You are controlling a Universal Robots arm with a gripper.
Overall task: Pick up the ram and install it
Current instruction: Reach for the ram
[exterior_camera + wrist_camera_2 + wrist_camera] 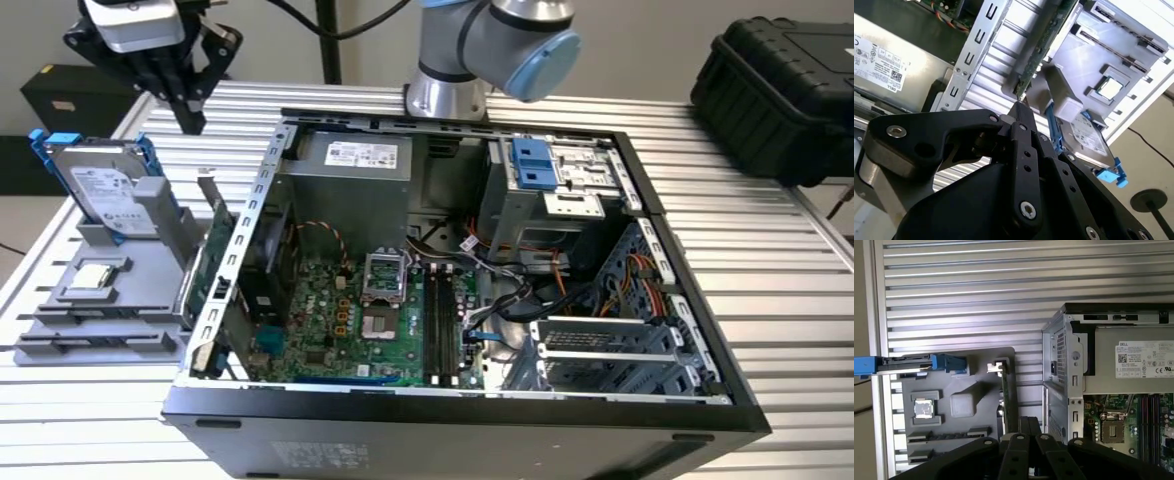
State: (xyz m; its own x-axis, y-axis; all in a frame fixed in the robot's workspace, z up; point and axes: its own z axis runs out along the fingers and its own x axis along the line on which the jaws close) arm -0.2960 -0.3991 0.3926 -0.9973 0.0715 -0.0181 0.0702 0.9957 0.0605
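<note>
My gripper (pixel 194 122) hangs high over the far corner of the table on the exterior view's left, fingers pointing down. It is shut with nothing between the fingers in both wrist views (pixel 1019 106) (pixel 1027 421). It is above the far end of a grey parts holder (pixel 127 300). I cannot pick out the ram for sure. Long dark strips run along the memory slots (pixel 433 322) on the motherboard (pixel 327 320) in the open computer case (pixel 454 425), too small to tell a stick from a bare slot. The holder's low ridged slots (pixel 919 437) hold thin dark sticks on edge, likely the ram.
In the holder stand a silver hard drive with a blue frame (pixel 100 185), a square chip (pixel 924 409) and a green expansion card (pixel 211 270) on edge beside the case wall. The arm's base (pixel 454 90) is behind the case. A black box (pixel 781 90) sits far right.
</note>
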